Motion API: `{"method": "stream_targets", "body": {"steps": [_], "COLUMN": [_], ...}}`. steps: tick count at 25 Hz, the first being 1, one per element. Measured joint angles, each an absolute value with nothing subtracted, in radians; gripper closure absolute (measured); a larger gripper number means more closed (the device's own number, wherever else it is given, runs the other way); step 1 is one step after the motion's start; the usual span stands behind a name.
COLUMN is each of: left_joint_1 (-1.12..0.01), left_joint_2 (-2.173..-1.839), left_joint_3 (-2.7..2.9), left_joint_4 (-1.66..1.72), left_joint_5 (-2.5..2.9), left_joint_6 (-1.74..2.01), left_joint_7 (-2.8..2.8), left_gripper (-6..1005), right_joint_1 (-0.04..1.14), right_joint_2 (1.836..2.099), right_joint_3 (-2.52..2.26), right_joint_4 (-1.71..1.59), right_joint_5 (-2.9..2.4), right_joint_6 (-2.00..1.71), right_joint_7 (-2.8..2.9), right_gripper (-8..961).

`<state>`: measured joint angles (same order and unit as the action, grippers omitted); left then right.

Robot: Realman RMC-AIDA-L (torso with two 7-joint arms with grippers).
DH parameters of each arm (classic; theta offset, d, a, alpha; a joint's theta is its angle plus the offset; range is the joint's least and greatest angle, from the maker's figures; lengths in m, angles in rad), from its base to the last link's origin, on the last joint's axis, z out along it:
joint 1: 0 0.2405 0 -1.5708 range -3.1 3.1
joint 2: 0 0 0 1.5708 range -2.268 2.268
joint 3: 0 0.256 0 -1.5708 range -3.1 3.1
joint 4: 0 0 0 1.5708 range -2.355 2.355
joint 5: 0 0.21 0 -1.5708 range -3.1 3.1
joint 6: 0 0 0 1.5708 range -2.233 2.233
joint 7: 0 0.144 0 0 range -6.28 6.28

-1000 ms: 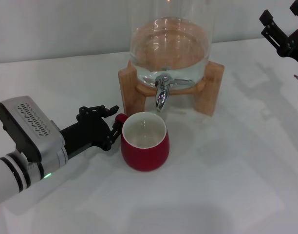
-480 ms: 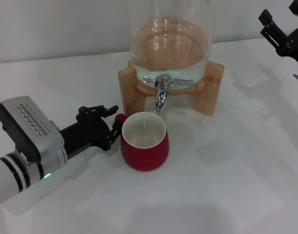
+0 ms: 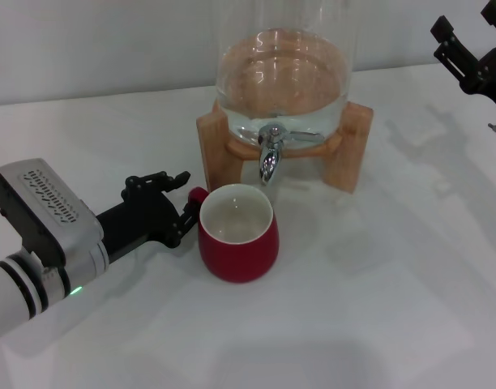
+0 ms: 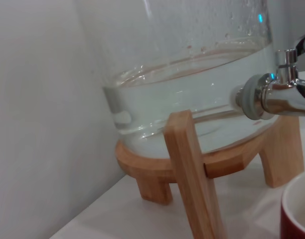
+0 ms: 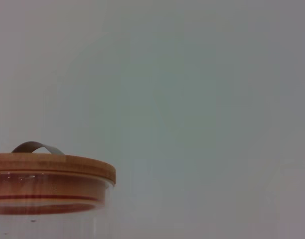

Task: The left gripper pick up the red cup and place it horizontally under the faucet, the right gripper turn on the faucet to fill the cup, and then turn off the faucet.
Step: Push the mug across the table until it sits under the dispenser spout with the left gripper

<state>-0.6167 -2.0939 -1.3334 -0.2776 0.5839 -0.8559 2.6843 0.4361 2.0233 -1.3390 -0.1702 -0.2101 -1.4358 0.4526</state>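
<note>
The red cup (image 3: 237,232) stands upright on the white table, its white inside showing, in front and to the left of the spout of the chrome faucet (image 3: 269,152). Its handle (image 3: 197,194) points toward my left gripper (image 3: 183,198), whose black fingers are open, spread on either side of the handle's tip. In the left wrist view the faucet (image 4: 277,92) is close by and the cup's rim (image 4: 298,211) shows at the corner. My right gripper (image 3: 467,36) hangs open, high at the far right, well away from the faucet.
The glass dispenser (image 3: 282,77) holds water and rests on a wooden stand (image 3: 355,146) behind the cup. Its wooden lid (image 5: 48,167) appears in the right wrist view. A wall runs behind the table (image 3: 378,308).
My left gripper has drawn back a little to the left, and the cup has shifted slightly left with it. The right arm has not moved.
</note>
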Motion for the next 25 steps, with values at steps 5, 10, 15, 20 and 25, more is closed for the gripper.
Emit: {"method": "stream_targets", "body": {"steps": [5, 10, 15, 20, 25], "left_joint_1": [-0.617, -0.618, -0.621, -0.621, -0.623], "left_joint_2": [-2.094, -2.094, -2.094, -2.094, -2.094], "left_joint_3": [-1.33, -1.327, -1.323, -1.323, -1.322], "left_joint_4": [-0.278, -0.278, -0.278, -0.279, -0.279], "left_joint_5": [0.584, 0.585, 0.592, 0.591, 0.588], "left_joint_6": [-0.856, -0.856, -0.856, -0.856, -0.856], "left_joint_7": [2.684, 2.684, 2.684, 2.684, 2.684], "left_gripper": [583, 561, 547, 546, 545], "right_joint_1": [0.433, 0.431, 0.432, 0.432, 0.432], "right_joint_2": [2.023, 2.023, 2.023, 2.023, 2.023], "right_joint_3": [-1.339, -1.344, -1.347, -1.349, -1.35], "right_joint_4": [-0.17, -0.17, -0.17, -0.17, -0.17], "right_joint_5": [-0.21, -0.21, -0.21, -0.21, -0.21], "right_joint_6": [-1.439, -1.44, -1.441, -1.442, -1.449], "right_joint_7": [0.453, 0.453, 0.453, 0.453, 0.453], "right_gripper": [100, 100, 100, 100, 100]}}
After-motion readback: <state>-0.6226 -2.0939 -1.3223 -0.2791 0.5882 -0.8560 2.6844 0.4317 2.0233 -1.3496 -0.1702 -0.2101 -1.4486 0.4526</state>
